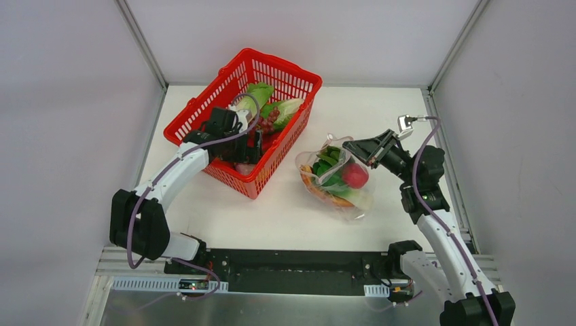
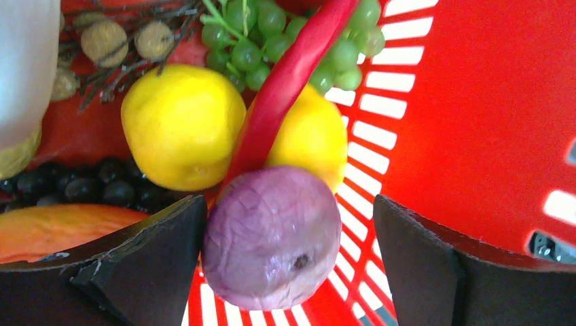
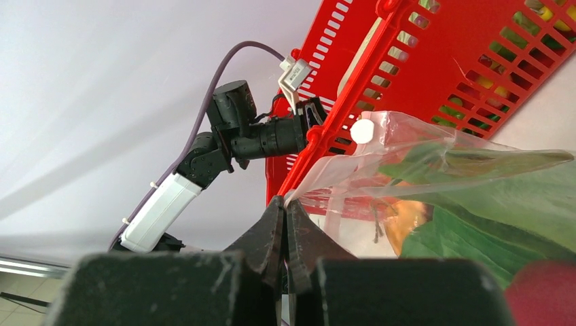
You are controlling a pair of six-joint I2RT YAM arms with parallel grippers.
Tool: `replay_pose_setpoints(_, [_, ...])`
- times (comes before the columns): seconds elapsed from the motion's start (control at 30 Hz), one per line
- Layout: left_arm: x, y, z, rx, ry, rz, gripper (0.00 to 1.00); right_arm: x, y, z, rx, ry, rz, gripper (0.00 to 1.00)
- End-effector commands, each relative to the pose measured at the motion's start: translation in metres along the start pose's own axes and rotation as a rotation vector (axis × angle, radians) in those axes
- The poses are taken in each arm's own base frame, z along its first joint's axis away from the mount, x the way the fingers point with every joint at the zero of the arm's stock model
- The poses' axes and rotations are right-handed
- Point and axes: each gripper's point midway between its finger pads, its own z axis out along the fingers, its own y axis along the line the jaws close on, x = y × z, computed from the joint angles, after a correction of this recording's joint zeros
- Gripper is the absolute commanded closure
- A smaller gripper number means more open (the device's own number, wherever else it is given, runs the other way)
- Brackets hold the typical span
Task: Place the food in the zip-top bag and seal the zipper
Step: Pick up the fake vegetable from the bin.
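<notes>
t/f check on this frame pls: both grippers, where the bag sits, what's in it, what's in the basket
1. The right gripper is shut on the edge of the zip-top bag. True.
2. The left gripper is shut on a lemon. False: it is open, with its fingers on either side of a purple onion in the red basket.
3. The bag lies inside the basket. False: it lies on the table, to the right of the basket.
4. The bag already holds green leaves. True.
5. Two lemons are in the basket. True.
</notes>
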Motion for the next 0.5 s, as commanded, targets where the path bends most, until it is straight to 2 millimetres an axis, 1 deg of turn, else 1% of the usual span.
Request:
replay_pose_setpoints(0.0, [0.002,0.005,-0.028,-0.051,0.006,0.086,0.05,-0.008,0.019,-0.001,-0.076,-0.038,-0.047,1.00])
replay_pose_setpoints(0.07, [0.004,0.009,-0.030,-0.065,0.021,0.105,0.03,-0.008,0.016,0.000,-0.070,-0.034,-0.041,1.00])
replay_pose_setpoints(0.2, [0.010,0.002,-0.022,-0.017,0.082,0.109,0.04,-0.008,0.014,0.003,-0.068,-0.025,-0.032,1.00])
replay_pose_setpoints(0.3, [0.014,0.007,-0.014,-0.033,0.108,0.103,0.09,-0.007,0.016,0.002,-0.076,-0.019,-0.031,1.00])
replay_pose_setpoints(0.4, [0.018,0.011,-0.008,-0.047,0.127,0.098,0.18,-0.007,0.018,0.000,-0.080,-0.026,-0.036,1.00])
replay_pose_setpoints(0.47, [0.020,0.012,-0.006,-0.053,0.141,0.097,0.19,-0.008,0.017,0.000,-0.078,-0.035,-0.039,1.00])
